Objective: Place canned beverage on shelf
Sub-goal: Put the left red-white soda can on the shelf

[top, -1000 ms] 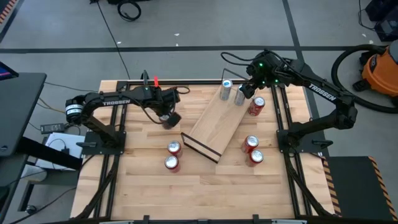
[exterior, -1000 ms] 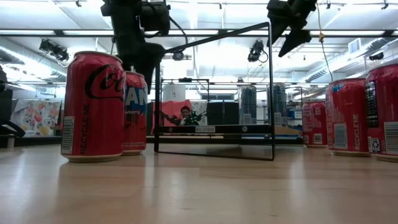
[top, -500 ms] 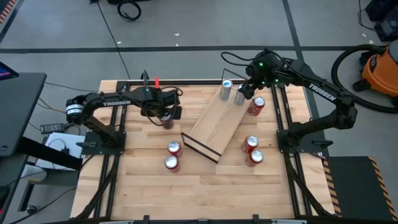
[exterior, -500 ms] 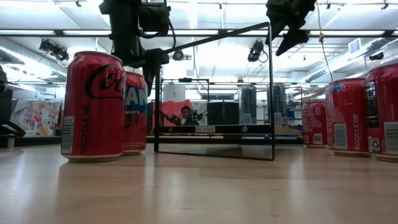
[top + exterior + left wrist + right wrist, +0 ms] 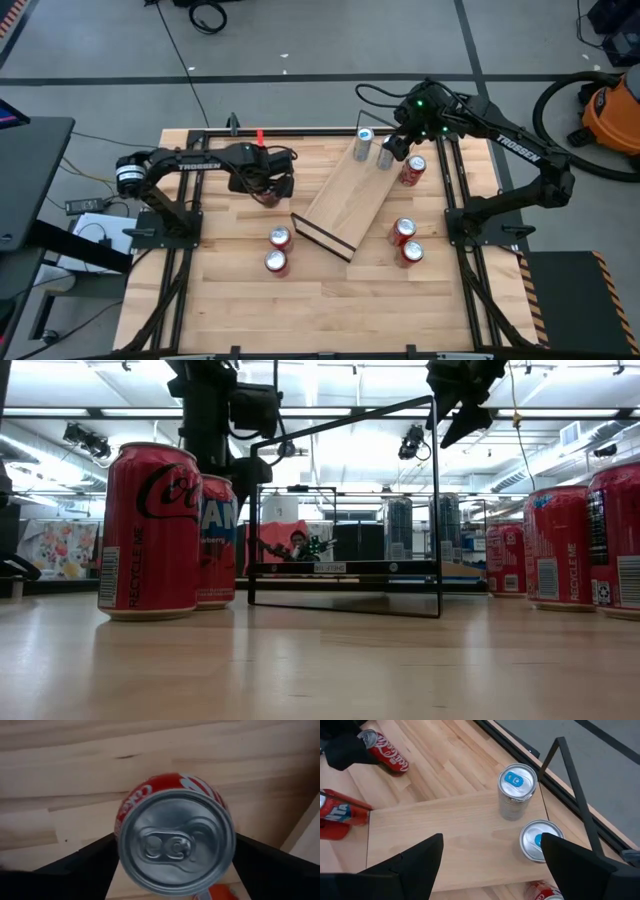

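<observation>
My left wrist view shows a red can (image 5: pixel 175 840) between the open left gripper (image 5: pixel 272 190) fingers, hidden overhead; right gripper (image 5: pixel 490 865) fingers spread above the shelf (image 5: pixel 450 835).

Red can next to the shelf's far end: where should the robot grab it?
Grip the red can around its round side, about halfway up, coming straight down from above: it stands upright, and the shelf crowds one side. The open right gripper hovers nearest, over the silver cans; the left gripper is open around a Coke can.
</observation>
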You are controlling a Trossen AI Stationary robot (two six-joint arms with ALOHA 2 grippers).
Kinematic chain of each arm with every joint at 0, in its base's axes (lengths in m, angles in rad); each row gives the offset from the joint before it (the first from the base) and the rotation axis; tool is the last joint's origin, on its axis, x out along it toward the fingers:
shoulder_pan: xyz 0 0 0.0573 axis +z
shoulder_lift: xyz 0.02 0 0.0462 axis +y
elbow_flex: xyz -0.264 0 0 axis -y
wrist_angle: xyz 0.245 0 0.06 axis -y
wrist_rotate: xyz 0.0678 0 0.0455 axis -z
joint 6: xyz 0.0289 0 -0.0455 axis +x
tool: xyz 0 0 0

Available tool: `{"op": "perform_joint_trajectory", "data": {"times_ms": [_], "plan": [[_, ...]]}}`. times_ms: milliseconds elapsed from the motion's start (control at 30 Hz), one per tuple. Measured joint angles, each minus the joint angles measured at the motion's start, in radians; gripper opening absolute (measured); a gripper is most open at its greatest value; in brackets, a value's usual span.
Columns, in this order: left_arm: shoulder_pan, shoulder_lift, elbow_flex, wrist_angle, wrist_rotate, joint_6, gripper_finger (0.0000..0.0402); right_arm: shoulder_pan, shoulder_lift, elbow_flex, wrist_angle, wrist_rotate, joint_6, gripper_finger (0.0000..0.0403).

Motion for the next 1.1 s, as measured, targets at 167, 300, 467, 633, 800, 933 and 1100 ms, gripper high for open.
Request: {"op": "perform_joint_trajectory", "data": {"times_ms": [167, 300, 467, 633, 800, 933, 1100], "plan": [[0.024, 0.005, -0.001, 0.001, 0.004, 0.096, 0.032, 0.0, 0.0, 0.0, 0.001, -0.003, -0.009, 0.0345], [0.041, 0.005, 0.001, 0.006, 0.008, 0.281, 0.0292, 0.0, 0.0, 0.0, 0.001, -0.004, -0.01, 0.0345], [0.057, 0.005, 0.001, 0.022, 0.024, 0.664, 0.03, 0.0, 0.0, 0.0, 0.004, -0.005, -0.009, 0.0345], [0.057, 0.005, 0.001, 0.056, 0.027, 1.191, 0.0316, 0.0, 0.0, 0.0, 0.004, -0.005, -0.006, 0.0345], [0.053, 0.006, 0.001, 0.074, 0.028, 1.556, 0.0319, 0.0, 0.0, 0.0, 0.004, -0.006, 0.009, 0.0345], [0.053, 0.006, 0.001, 0.076, 0.028, 1.596, 0.032, 0.0, 0.0, 0.0, 0.004, -0.005, 0.023, 0.0345], [0.053, 0.008, 0.004, 0.077, 0.027, 1.495, 0.0338, 0.0, 0.0, 0.0, 0.024, -0.004, 0.043, 0.0345]]}}
